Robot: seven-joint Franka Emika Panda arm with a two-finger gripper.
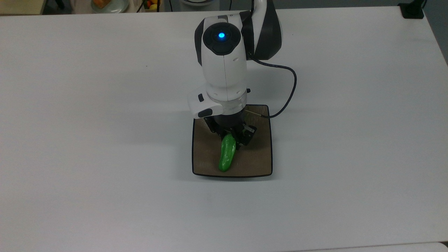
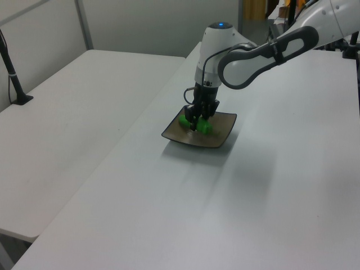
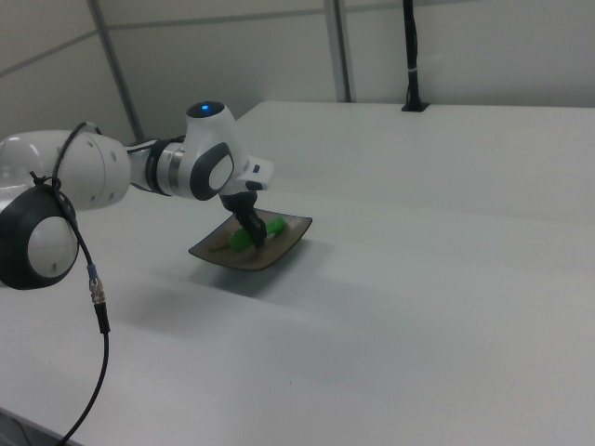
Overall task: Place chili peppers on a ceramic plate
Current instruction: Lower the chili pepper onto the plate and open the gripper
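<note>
A square brown ceramic plate point(image 1: 255, 157) point(image 2: 222, 132) point(image 3: 218, 253) lies on the white table. The bright-green chili pepper point(image 1: 226, 156) point(image 2: 205, 127) point(image 3: 244, 238) is down at the plate, its free end near the plate's front edge in the top view. My gripper point(image 1: 232, 138) point(image 2: 194, 121) point(image 3: 257, 238) is low over the plate's middle and shut on the pepper's upper end. The stem is hidden under the gripper in the top view but shows in the right view.
A black cable point(image 1: 287, 91) loops from the arm over the table behind the plate. A black post base point(image 1: 413, 10) stands at the table's far right corner in the top view. A second white table point(image 2: 67, 112) lies at the left view's left.
</note>
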